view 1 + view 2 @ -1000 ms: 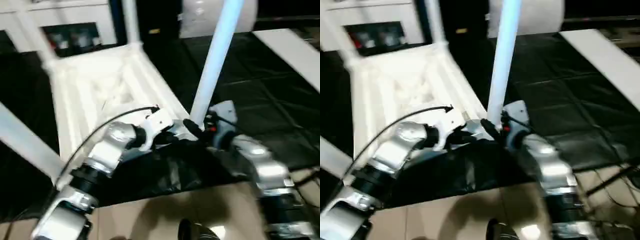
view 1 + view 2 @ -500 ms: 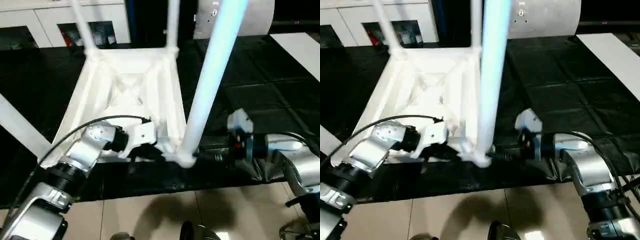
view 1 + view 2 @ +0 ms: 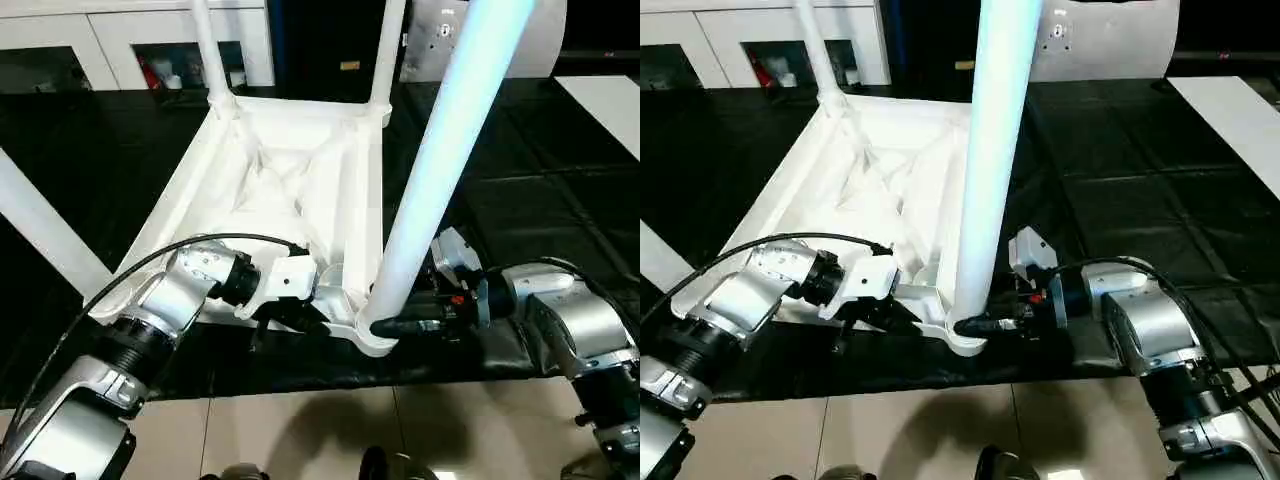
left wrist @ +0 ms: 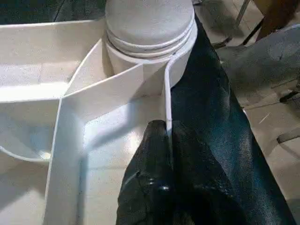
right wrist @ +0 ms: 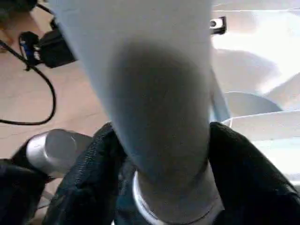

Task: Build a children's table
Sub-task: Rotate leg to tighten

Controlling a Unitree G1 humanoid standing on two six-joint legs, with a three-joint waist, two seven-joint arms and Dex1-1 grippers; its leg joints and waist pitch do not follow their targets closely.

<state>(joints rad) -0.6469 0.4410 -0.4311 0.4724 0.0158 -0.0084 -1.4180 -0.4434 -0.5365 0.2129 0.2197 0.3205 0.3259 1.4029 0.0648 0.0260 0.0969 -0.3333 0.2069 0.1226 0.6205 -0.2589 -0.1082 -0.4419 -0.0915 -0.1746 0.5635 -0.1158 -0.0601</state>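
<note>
Black-covered work surface [image 3: 520, 220] bears the table [image 3: 270, 180]; left gripper [image 4: 168, 133] pinches its rim, right gripper [image 5: 161, 154] clasps a leg [image 3: 440, 160]

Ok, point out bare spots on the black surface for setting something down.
Free: black cover right of the upturned table, and left of it past the slanting leg. Crowded: near corner, where left gripper and right gripper meet at the upright leg.

White children's table [image 3: 290, 190] upside down (ribs showing), legs upright.
</note>
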